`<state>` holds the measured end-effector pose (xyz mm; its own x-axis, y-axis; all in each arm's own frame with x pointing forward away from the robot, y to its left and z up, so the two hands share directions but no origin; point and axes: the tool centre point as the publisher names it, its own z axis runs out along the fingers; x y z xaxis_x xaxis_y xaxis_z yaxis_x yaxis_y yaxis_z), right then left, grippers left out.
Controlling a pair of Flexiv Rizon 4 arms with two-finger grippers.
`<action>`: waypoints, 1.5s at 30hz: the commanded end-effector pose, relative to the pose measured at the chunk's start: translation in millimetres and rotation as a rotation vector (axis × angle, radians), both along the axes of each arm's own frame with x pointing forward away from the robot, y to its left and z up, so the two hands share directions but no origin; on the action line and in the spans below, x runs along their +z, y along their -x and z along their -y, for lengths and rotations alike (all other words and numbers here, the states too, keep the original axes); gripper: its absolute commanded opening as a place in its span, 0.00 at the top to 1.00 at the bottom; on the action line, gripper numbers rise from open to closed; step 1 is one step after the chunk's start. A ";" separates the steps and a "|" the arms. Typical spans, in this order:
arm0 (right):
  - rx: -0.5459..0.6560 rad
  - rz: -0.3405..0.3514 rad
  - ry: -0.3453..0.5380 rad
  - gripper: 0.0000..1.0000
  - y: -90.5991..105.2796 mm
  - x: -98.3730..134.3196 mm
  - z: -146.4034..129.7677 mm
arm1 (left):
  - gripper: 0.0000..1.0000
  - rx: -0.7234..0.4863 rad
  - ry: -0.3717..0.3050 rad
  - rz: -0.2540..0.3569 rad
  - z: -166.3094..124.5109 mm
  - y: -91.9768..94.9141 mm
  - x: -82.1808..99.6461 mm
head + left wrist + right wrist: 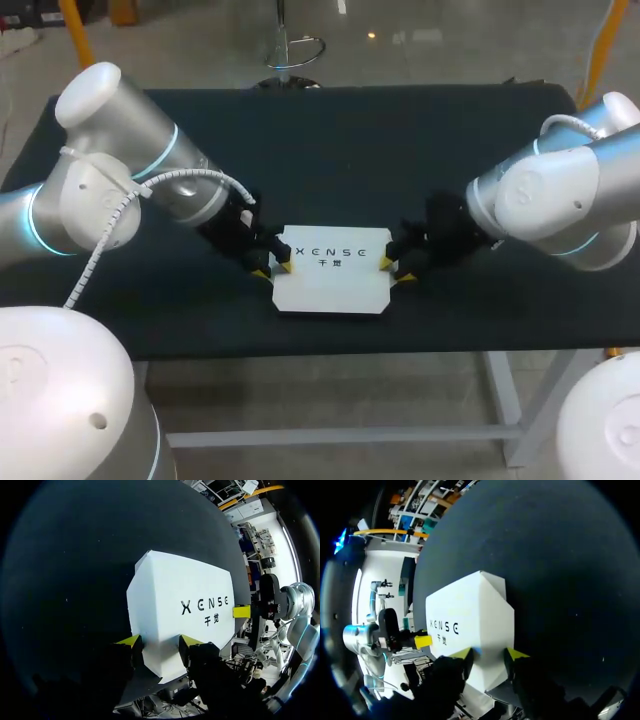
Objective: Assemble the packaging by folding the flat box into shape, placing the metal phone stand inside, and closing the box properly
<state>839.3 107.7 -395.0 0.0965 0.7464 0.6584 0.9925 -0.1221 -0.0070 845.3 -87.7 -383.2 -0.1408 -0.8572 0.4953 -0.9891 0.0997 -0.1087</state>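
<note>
A white box with dark print on its top lies folded into shape near the front middle of the black table. My left gripper is at the box's left end, and both yellow fingertips press its sides. In the left wrist view the box runs ahead from between that gripper's fingers. My right gripper clamps the opposite end. In the right wrist view the box sits between that gripper's two tips. No metal phone stand shows in any view.
The black tabletop stretches bare behind the box and to both sides. The table's front edge lies a short way in front of the box. Both arms slant in low from the sides.
</note>
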 end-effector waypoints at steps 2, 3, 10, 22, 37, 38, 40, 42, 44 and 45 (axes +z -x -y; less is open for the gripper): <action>0.008 0.025 -0.034 0.53 0.1 -7.3 -4.1 | 0.50 -0.004 0.013 -0.004 0.5 1.2 -8.4; 0.009 0.029 -0.037 0.53 0.3 -7.6 -4.9 | 0.50 -0.007 0.019 -0.005 0.2 1.7 -8.4; 0.011 0.046 -0.075 0.53 2.5 -10.3 -9.7 | 0.50 -0.010 0.043 -0.008 0.2 3.0 -8.8; 0.025 0.033 -0.075 0.53 0.2 -9.7 -16.8 | 0.51 0.002 0.050 -0.039 5.9 8.5 -4.4; 0.044 0.005 -0.072 0.53 -10.1 -9.6 -21.5 | 0.53 -0.013 0.050 -0.063 16.6 14.2 -1.2; 0.044 0.004 -0.073 0.53 -10.3 -9.5 -21.3 | 0.53 -0.012 0.052 -0.065 16.6 14.3 -0.8; 0.043 0.004 -0.074 0.53 -10.2 -8.3 -20.7 | 0.53 -0.004 0.057 -0.071 16.2 14.1 0.4; 0.042 0.005 -0.075 0.54 -10.0 -6.9 -20.3 | 0.53 0.003 0.055 -0.082 16.4 13.6 1.7; 0.040 0.006 -0.074 0.54 -9.5 -5.2 -20.4 | 0.53 0.005 0.051 -0.091 16.9 12.7 3.0; 0.039 0.006 -0.074 0.54 -9.3 -4.6 -20.5 | 0.52 0.005 0.051 -0.092 16.9 12.3 3.5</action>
